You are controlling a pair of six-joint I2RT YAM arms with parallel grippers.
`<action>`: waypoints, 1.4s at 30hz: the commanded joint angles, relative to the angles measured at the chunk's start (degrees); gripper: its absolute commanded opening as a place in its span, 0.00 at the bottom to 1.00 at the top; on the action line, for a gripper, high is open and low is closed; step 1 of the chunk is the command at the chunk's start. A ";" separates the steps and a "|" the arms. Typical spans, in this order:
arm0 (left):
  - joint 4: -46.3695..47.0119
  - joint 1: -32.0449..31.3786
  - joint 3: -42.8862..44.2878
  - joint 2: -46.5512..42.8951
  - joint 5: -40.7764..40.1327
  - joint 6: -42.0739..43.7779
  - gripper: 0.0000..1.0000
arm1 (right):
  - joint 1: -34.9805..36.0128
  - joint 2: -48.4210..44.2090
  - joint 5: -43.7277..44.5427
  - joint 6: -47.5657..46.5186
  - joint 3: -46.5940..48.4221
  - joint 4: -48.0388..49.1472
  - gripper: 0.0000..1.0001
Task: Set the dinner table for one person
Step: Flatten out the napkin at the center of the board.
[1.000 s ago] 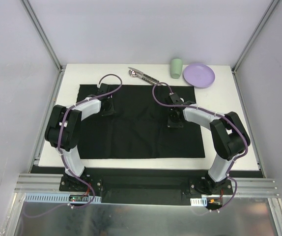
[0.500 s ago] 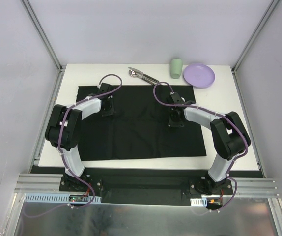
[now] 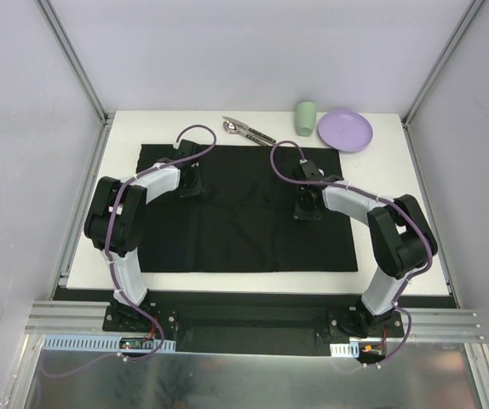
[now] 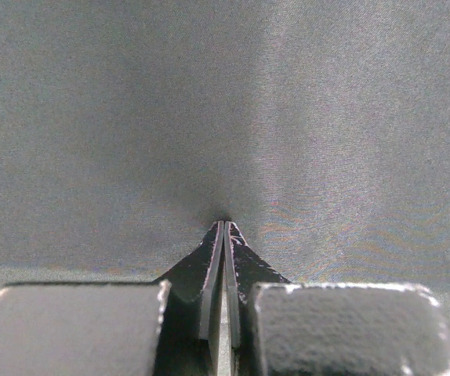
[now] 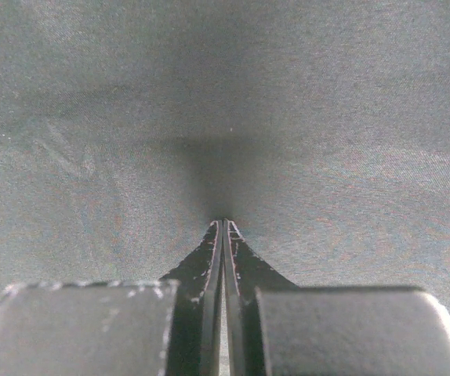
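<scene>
Spreading the black rectangular cloth mat [image 3: 244,234], laid on the large flat white rectangular worktop [image 3: 382,166], seems the step in hand: left tool [image 3: 190,184] and right tool [image 3: 306,210] are both closed, tips on fabric (any pinch unclear). Next, keep working the cloth and leave the round lilac plate [image 3: 345,130], pale green cup [image 3: 306,118] and metal cutlery [image 3: 246,129], visible only from above; wrist views show cloth alone.
</scene>
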 commanded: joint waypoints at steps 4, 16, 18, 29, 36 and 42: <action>-1.37 -2.81 1.52 2.34 0.80 0.22 0.00 | -1.75 -1.69 2.77 -0.76 -3.12 -5.73 0.01; -1.63 -3.77 2.93 3.31 0.97 -0.31 0.00 | -6.06 -3.81 4.44 -3.49 -3.73 -7.58 0.01; -1.63 -3.86 2.93 3.39 0.89 -0.31 0.00 | -7.19 -3.98 4.26 -3.93 -3.73 -7.67 0.01; -1.81 -3.86 4.77 4.71 0.89 -0.22 0.00 | -11.33 -4.07 3.74 -6.39 -2.68 -8.29 0.01; -1.89 -4.04 5.12 5.06 0.80 -0.22 0.00 | -12.30 -3.90 3.30 -7.27 -1.98 -8.29 0.01; -1.89 -4.13 3.98 1.91 -0.17 -0.05 0.00 | -12.30 -5.39 4.18 -7.71 -0.74 -9.51 0.01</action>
